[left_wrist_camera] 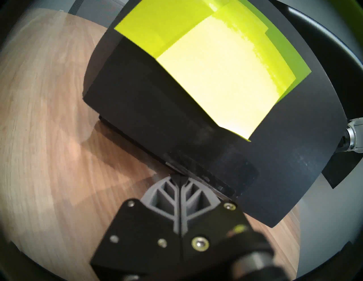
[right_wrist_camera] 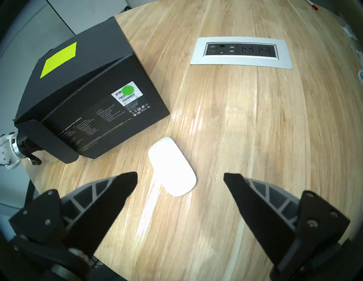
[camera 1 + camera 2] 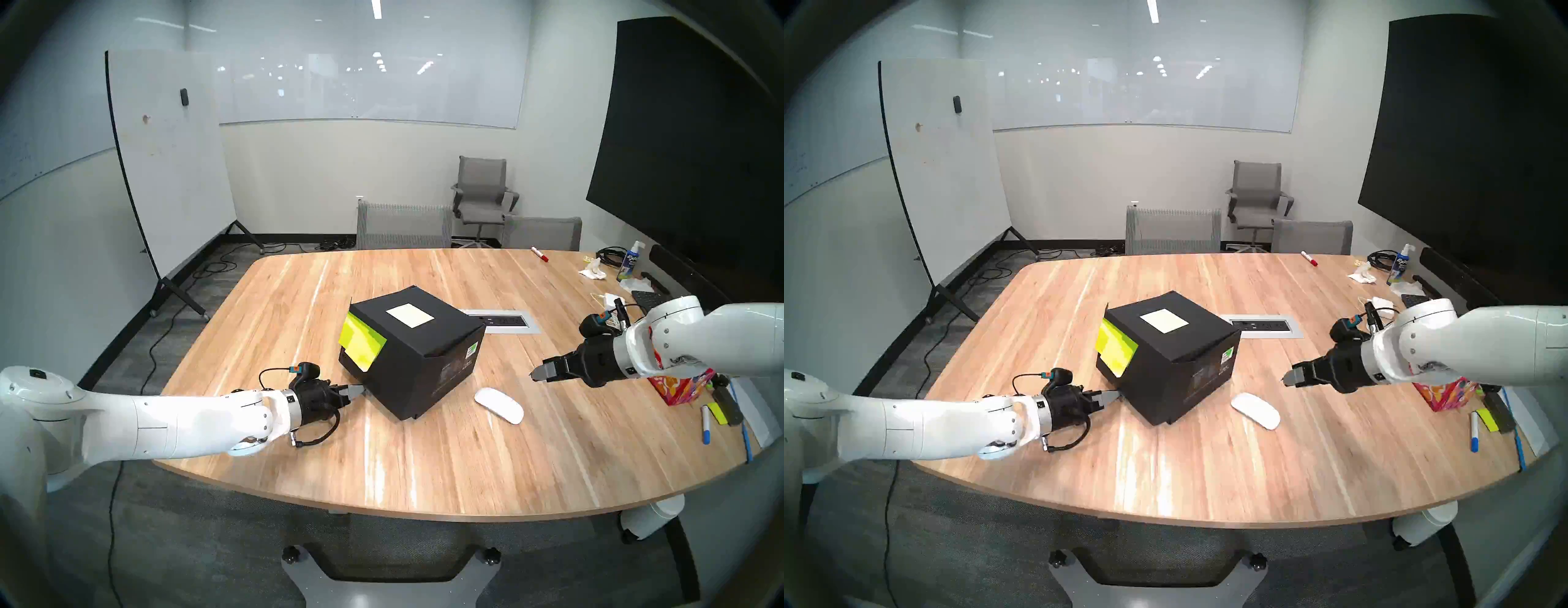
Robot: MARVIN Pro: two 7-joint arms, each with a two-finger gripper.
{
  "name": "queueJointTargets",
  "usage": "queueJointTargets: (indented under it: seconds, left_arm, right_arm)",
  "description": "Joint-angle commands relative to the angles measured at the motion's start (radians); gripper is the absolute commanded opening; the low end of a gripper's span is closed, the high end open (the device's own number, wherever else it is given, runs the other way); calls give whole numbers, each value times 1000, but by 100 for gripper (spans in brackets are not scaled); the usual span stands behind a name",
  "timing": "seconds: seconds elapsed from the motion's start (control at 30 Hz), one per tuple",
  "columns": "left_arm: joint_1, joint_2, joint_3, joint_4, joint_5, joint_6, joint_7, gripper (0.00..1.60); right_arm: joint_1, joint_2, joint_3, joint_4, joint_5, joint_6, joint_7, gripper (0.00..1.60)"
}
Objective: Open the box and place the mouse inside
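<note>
Reaching low and nearly level, the left gripper [image 3: 358, 389] presses together at the box [image 3: 418, 356] flap's bottom edge. Right gripper [image 3: 538, 373] hovers spread above the mouse [image 3: 499, 405] beside the box.

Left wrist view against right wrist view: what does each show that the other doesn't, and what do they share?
Only the left wrist view shows the left gripper, shut at the lower edge of the box's front flap, with overlapping yellow-green sticky notes on it. Only the right wrist view shows the mouse lying free on the table beyond the open right gripper, the power outlet panel, and the box's barcode label. Both show the black box and the wooden table.
</note>
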Motion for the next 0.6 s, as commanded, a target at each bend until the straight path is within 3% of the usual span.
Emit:
queueJointTargets:
  seconds: [0.0,0.57]
  left_arm:
    - [-30,5,-22,-23,-4,-3,-2,0]
    - [-45,22,-35,-73,-24,-2,9,0]
  right_arm:
    - [13,-1,8,-2,-2,-1,-2,160]
    - [13,-1,8,-2,-2,-1,-2,160]
